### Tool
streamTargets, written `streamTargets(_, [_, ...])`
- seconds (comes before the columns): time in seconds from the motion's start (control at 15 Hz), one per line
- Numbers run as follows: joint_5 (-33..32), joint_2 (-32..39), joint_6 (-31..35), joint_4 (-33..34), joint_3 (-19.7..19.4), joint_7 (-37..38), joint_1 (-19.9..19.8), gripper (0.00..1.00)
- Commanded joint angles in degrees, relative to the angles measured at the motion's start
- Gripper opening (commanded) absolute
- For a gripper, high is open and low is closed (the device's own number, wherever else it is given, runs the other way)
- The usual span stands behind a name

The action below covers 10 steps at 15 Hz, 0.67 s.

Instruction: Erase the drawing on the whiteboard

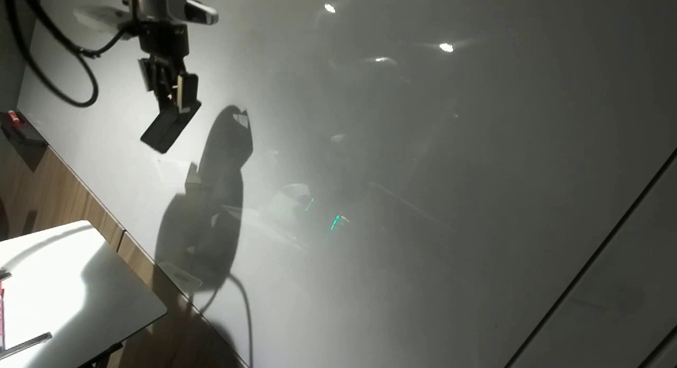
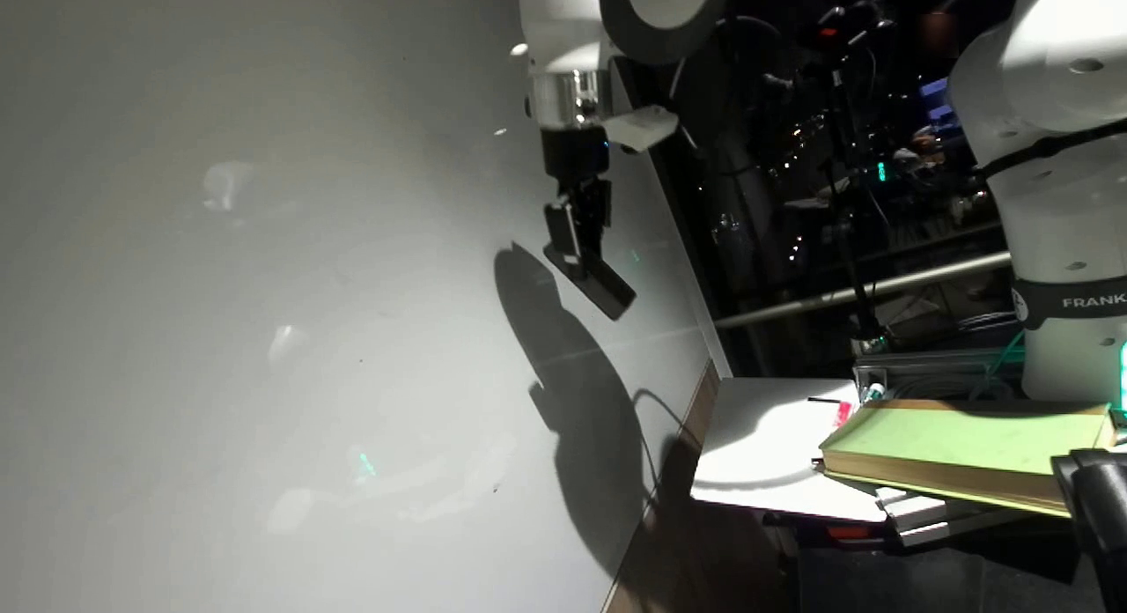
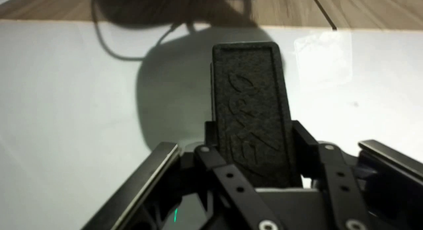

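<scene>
- The gripper is closed on the eraser, pinching it from both long sides, as the wrist view shows.
- There the eraser points to 12 o'clock, and its broad face with lettering is in sight.
- In an exterior view it hangs tilted, free end toward 7 o'clock; a long shadow lies separate from it, at 5 o'clock. So I judge that the eraser does not touch the whiteboard, which stretches mainly toward 4 o'clock.
- The drawing I do not find in any view; with the reflections and dim light, I cannot be sure if it is wiped off, covered or only too faint.
- In the wrist view there is a faint smudge at 2 o'clock from the gripper, and the wooden panel at 12 o'clock.
- Farther out, in an exterior view, a white table is between 4 and 5 o'clock, and a green book at 4 o'clock.
- The step in hand, I judge, is the wiping, in a pause off the surface, perhaps near its end.
- The next move calls for checking the surface; if lines are there, lay the eraser flat, press gently and sweep; if not, take it away.
</scene>
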Motion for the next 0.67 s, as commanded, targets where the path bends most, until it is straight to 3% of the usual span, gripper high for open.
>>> streamTargets(0.0, [-0.6, 0.1, 7.7, -12.0, 0.8, -1.6, -0.6, 0.3])
streamTargets(0.07, [-0.9, 1.1, 9.9, -14.4, 1.1, -1.7, -0.8, 0.3])
streamTargets(0.2, [-1.9, 7.6, 11.9, -12.7, 2.7, -0.8, -2.0, 0.3])
streamTargets(0.6, [-8.6, 16.4, 16.4, -13.8, 3.7, 1.9, -5.6, 0.3])
